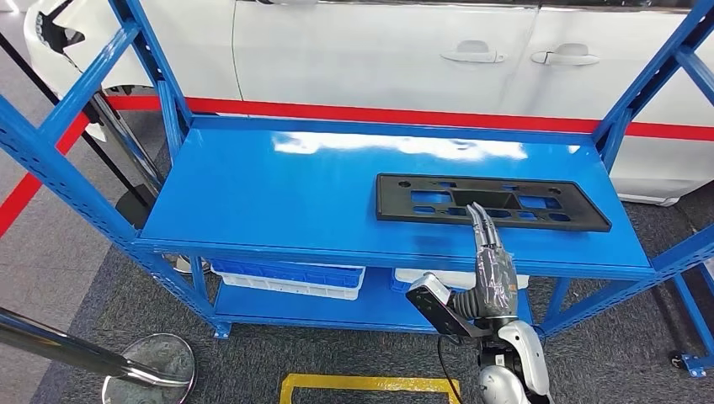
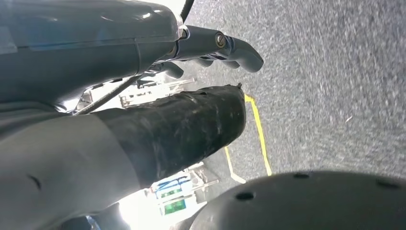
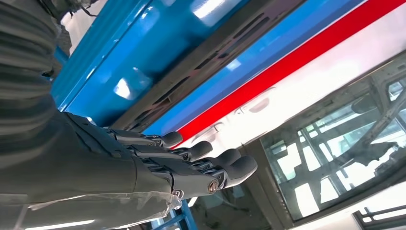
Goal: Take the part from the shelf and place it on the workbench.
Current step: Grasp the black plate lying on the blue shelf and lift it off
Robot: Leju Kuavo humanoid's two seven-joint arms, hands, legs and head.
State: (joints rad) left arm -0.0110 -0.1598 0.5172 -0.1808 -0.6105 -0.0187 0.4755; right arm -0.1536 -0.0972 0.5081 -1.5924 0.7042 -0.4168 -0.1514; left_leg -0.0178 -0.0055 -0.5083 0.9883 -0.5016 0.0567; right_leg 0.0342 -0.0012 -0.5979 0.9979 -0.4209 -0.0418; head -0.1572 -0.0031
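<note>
**Right robot hand reaching toward the part on the shelf**

I see my right robot hand (image 1: 492, 265) raised, fingers straight, close together and empty, tips at the near edge of the black slotted part (image 1: 491, 202) lying flat on the blue shelf (image 1: 278, 202). My left robot hand (image 2: 210, 48) hangs over grey floor, fingers extended, empty. White car (image 1: 379, 50) behind.

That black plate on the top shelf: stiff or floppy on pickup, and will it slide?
The black plate is long, thin and full of cutouts, so probably light moulded plastic; it may flex if lifted from one end. It lies flat on the glossy blue shelf, so a push would likely slide it, not tip it. The right hand reaches toward its near edge, fingers extended.
</note>
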